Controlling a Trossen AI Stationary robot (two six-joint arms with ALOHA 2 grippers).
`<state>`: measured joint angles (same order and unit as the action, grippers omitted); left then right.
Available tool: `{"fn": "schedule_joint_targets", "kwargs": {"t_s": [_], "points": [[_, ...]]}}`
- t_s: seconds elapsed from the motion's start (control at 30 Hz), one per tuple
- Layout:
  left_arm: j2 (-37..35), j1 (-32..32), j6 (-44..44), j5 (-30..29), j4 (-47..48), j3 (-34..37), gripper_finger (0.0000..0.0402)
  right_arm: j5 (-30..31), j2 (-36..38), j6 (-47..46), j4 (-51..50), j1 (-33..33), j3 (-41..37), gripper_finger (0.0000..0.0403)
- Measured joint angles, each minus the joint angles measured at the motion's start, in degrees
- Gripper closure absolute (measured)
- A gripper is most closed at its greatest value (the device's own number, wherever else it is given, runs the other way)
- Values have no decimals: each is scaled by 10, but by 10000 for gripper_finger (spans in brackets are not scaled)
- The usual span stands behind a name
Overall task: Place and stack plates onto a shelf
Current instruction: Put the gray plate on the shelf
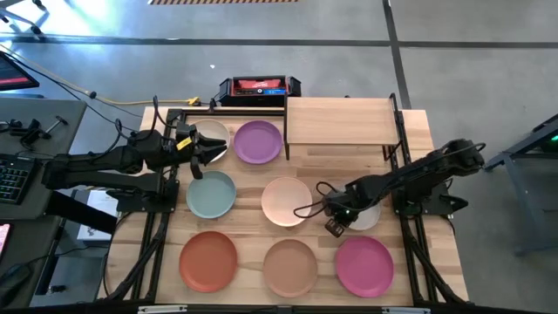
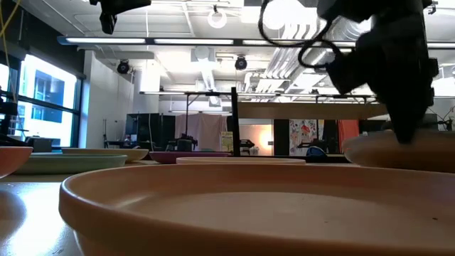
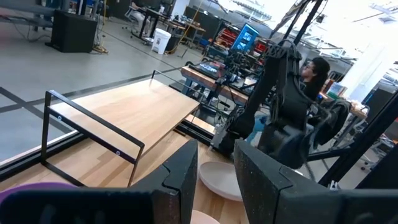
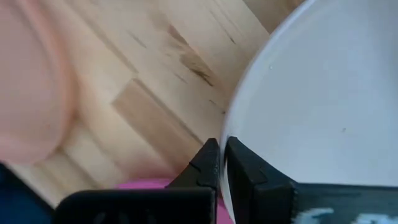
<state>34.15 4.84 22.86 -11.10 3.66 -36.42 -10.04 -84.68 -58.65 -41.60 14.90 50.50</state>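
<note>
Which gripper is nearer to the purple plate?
Left. The left gripper sits just beside the purple plate, over the cream plate next to it. The right gripper is across the table, shut on the rim of the grey plate.

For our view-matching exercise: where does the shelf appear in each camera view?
High view: shelf at top, right of centre.
Low view: shelf far back, centre-right, edge-on.
Left wrist view: shelf left of middle.
Right wrist view: not in it.
Shared landmark: grey plate.
</note>
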Motion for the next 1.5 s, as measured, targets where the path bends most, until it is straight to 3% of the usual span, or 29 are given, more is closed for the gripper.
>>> {"fn": "schedule_joint_targets", "kwargs": {"t_s": [0.57,0.93,1.33,1.5], "points": [[1,0,0,-2,0,0,305,17,207,34,63,-2,1,402],[1,0,-1,-2,0,0,305,53,293,77,144,-8,1,402],[1,0,-2,-2,0,0,305,56,364,191,171,-55,1,403],[1,0,-2,-2,0,0,305,56,367,277,150,-79,44,403]]}}
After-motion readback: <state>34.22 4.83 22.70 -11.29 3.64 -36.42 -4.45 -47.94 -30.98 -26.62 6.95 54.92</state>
